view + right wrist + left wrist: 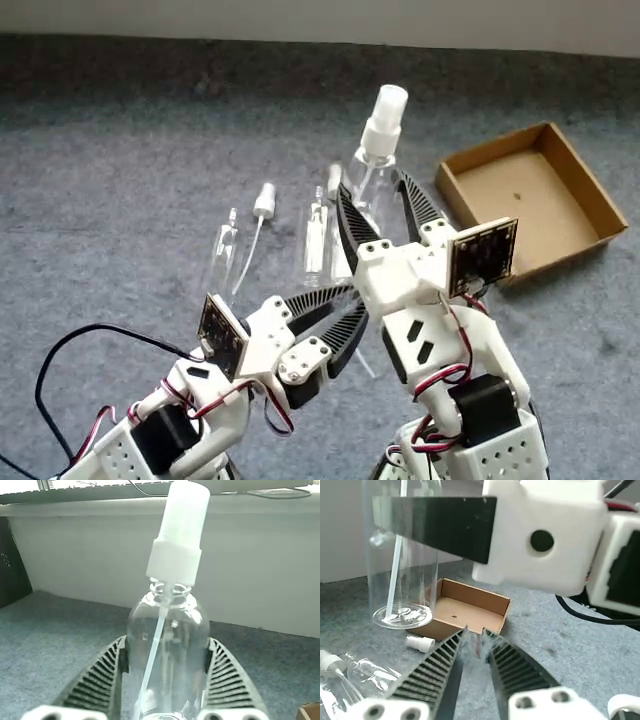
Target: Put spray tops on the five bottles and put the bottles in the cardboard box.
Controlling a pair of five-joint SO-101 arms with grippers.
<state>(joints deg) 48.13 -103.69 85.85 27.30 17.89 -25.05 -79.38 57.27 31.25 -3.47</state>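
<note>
found right pincer (167,642) clamped round clear bottle (165,615) at mid-body, judged it light, slick, rigid, best gripped there below spray top (177,535).

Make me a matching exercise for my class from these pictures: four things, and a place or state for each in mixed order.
Things:
1 cardboard box
2 left gripper
3 capped bottle
4 loose spray top

States:
A lying flat beside bare bottles
B held upright by the right gripper
C brown, nothing inside
D shut, holding nothing

Pairs: 1-C; 2-D; 3-B; 4-A
</note>
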